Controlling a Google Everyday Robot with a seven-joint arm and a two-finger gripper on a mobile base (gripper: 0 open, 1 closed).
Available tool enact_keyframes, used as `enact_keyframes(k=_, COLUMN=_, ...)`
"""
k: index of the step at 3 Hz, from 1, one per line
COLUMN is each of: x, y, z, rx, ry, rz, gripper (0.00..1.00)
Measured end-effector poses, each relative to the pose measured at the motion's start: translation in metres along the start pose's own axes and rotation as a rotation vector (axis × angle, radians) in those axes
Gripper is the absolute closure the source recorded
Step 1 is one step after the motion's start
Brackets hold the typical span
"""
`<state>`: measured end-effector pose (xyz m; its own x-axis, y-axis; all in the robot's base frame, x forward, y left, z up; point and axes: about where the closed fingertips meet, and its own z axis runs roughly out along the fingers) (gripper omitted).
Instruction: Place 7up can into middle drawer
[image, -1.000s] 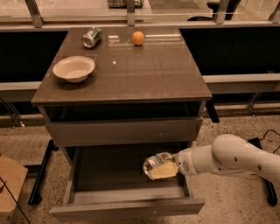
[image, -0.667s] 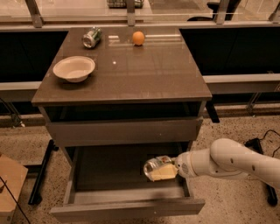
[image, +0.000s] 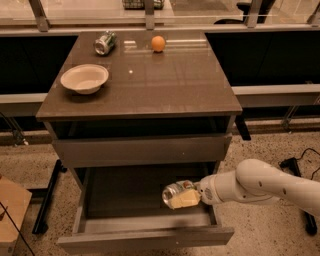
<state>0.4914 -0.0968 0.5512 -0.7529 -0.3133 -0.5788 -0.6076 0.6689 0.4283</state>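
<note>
The 7up can, pale silver with a silver end and a red spot, lies sideways in my gripper over the right part of the open middle drawer. The gripper is shut on the can and holds it just above the drawer's floor. My white arm reaches in from the right. The drawer is pulled out wide below the shut drawer front above it.
On the cabinet top lie a darker green can at the back left, an orange at the back middle, and a pale bowl at the left. A cardboard box stands on the floor at the left.
The arm has drawn slightly left and lower with the can, which stays over the drawer's right side. Nothing else has moved.
</note>
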Motion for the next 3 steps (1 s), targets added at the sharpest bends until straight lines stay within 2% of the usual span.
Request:
enact_keyframes(k=2, x=0.006, y=-0.017, z=0.071, rx=0.051, ry=0.064, rz=-0.027, gripper=1.00)
enact_keyframes(k=3, x=0.006, y=-0.028, z=0.106, rx=0.083, ry=0.108, rz=-0.041, gripper=0.94)
